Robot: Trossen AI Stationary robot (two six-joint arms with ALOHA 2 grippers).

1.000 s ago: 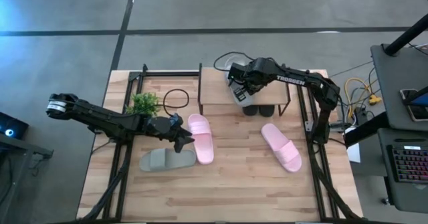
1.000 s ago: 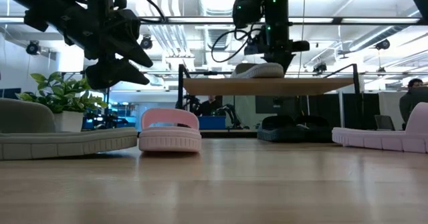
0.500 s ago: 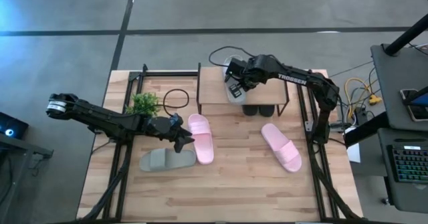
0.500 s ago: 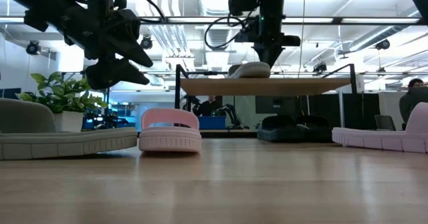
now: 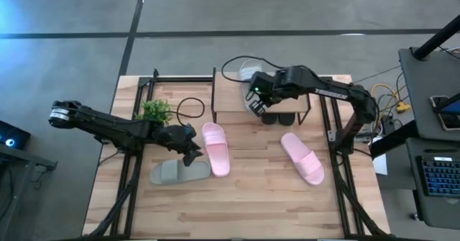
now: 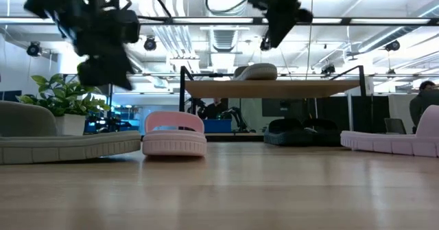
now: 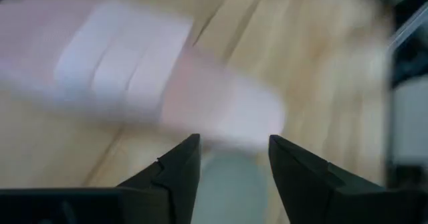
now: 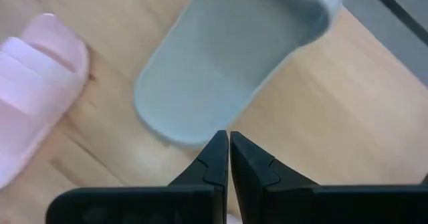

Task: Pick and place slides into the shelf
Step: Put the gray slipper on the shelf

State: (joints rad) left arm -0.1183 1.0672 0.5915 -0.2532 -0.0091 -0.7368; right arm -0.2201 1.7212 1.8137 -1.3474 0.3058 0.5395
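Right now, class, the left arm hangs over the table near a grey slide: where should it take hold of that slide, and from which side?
Probably by the wide strap, from above. The grey slide lies flat, sole down, on the table, so its strap arches up as the one raised part. The left tool, open, sits just over its heel end, beside the pink slide; it would need to shift along to reach the strap.

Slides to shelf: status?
Done: one grey slide lies on top of the shelf, and the black pair sits under it. In hand: nothing held. The right gripper is shut above the shelf; the left gripper hovers open by the near pink slide. Left on the table: that one, the far pink slide and the other grey slide.
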